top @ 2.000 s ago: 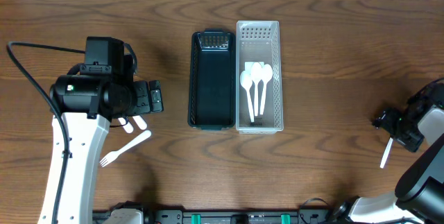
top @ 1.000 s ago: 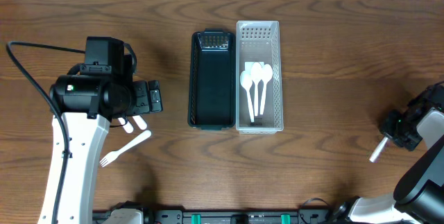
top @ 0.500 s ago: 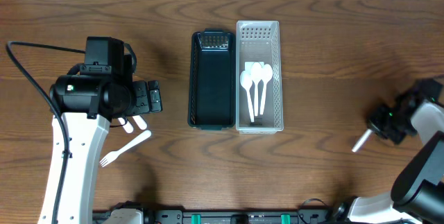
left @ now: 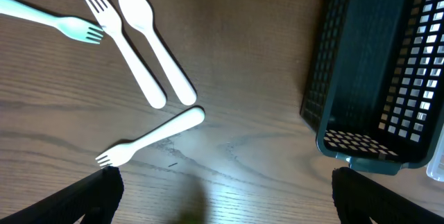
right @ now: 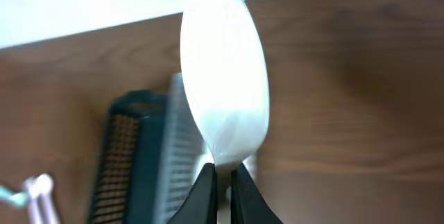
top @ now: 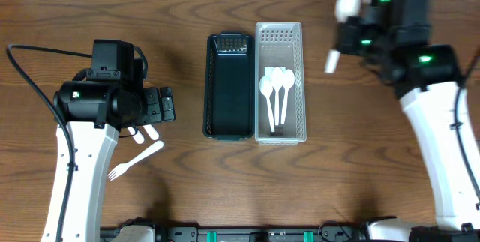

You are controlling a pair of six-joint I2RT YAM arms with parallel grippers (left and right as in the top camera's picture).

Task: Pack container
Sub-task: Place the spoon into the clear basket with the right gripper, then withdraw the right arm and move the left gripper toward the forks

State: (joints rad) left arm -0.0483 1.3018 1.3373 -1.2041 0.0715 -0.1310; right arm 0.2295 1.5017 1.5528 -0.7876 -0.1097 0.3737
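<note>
1. left gripper [left: 229, 200]: fingers spread wide, holding nothing, over the left half of the worktop [top: 90, 10]
2. loose cutlery, lying flat beneath it: three forks [left: 149, 137] and one loose spoon [left: 154, 50], the spoon just beside one fork
3. black basket [top: 229, 85]: centre of the worktop, empty
4. white basket [top: 280, 36]: touching the black basket's right side, containing three spoons [top: 275, 92]
5. right gripper [right: 223, 182]: fingers pinched on the handle of a white spoon [right: 223, 78], bowl outward, raised near the far edge, right of the white basket (blurred in the overhead view)
</note>
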